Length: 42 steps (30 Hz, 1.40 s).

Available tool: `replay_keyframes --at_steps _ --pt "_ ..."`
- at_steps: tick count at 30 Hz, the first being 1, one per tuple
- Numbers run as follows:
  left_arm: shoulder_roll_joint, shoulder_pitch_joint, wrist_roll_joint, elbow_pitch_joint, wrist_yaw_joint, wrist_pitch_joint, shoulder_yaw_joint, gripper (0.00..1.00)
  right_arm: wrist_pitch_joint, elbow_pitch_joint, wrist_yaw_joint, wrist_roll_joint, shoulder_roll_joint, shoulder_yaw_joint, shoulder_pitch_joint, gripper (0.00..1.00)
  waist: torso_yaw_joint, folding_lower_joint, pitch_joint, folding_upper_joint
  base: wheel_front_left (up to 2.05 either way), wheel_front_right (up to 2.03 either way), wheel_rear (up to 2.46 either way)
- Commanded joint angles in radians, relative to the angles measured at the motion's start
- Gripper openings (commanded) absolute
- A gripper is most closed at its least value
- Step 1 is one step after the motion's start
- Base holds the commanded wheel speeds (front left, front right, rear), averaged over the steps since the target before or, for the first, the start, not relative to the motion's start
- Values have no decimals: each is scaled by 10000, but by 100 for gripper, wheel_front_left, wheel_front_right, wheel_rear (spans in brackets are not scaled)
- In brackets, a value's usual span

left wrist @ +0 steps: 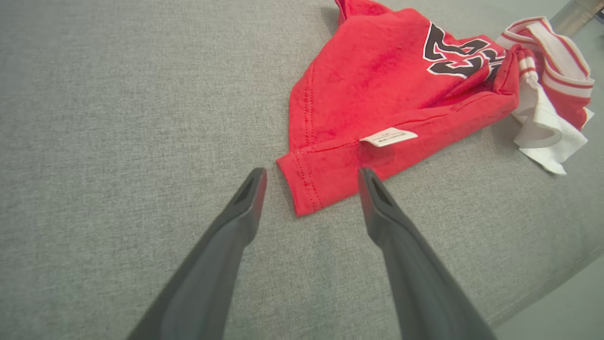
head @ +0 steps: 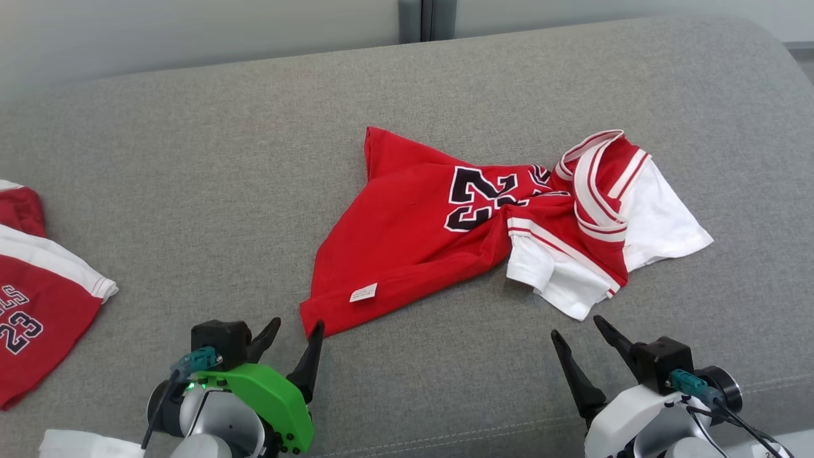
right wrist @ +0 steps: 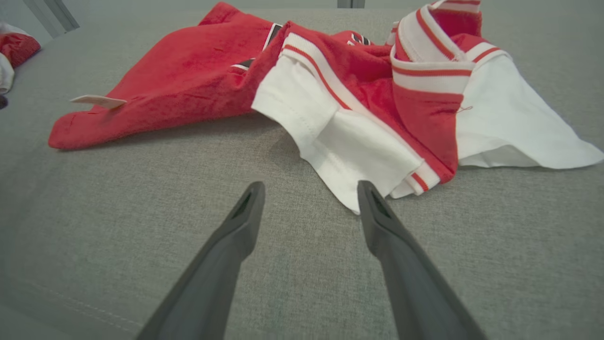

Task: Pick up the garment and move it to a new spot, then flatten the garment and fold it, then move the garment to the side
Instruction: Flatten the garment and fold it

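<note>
A red garment with white sleeves, striped trim and a black number lies crumpled in the middle of the grey cushion. My left gripper is open just short of its near hem corner, which sits between the two fingers without being gripped. Open too, my right gripper stands close below the white sleeve; its right fingertip is at the sleeve's near edge. Nothing is held by either gripper.
A second red and white garment with the same number lies at the left edge of the cushion. The cushion's front edge runs close behind my grippers. A pale wall stands beyond the cushion.
</note>
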<state>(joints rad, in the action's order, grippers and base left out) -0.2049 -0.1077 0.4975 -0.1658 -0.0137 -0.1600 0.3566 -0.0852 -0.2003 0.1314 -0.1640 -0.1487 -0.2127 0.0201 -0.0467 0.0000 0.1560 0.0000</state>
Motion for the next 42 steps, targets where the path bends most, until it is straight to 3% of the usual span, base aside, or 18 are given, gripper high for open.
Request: replay_keyframes --at_steps 1,14,17,21,23,24,25,26,27,28,34,42 --pt "-17 -191 109 39 -58 -130 -7 100 -9 -89 -14 63 -68 8 20 100 -102 0 177 0 0 0 0" --pt "-45 -879 540 117 -189 -990 35 100 -235 -1266 -14 206 -513 -685 1419 100 -148 0 1115 0 0 0 0" --pt "-17 -985 600 46 -187 -1031 15 92 -212 -1426 -14 211 -585 -788 1597 100 -137 0 1263 0 0 0 0" --pt "3 -1196 630 -120 -197 -1047 16 71 -314 -1686 -14 228 -684 -882 1865 100 -117 0 1514 0 0 0 0" --pt "14 -1228 677 -194 -212 -1050 27 48 -332 -1830 -14 247 -703 -904 1957 100 -121 0 1612 0 0 0 0" --pt "5 -1264 663 -236 -207 -1033 33 44 -343 -1912 -14 251 -710 -916 1990 100 -124 0 1647 0 0 0 0" --pt "-5 -1297 632 -256 -209 -1027 58 31 -363 -1989 -14 241 -712 -922 2021 100 -124 0 1678 0 0 0 0" --pt "29 -1320 692 -254 -260 -970 54 8 -361 -2074 -15 227 -712 -910 2053 71 -124 0 1705 0 0 0 0" --pt "22 -1338 694 -274 -294 -949 69 0 -328 -2173 -17 225 -714 -877 2075 36 -123 0 1729 0 0 0 0" --pt "1 -1357 672 -288 -309 -929 94 0 -341 -2243 -19 201 -698 -850 2092 0 -121 0 1755 0 0 0 0" --pt "-121 -1438 536 -120 -281 -534 -12 0 -613 -2223 -15 24 -652 -695 2209 0 -146 0 1795 0 0 0 0" --pt "-369 -1528 131 776 4 181 -254 0 -1310 -695 -15 -661 -701 -560 2147 0 -172 0 1575 0 0 0 0"
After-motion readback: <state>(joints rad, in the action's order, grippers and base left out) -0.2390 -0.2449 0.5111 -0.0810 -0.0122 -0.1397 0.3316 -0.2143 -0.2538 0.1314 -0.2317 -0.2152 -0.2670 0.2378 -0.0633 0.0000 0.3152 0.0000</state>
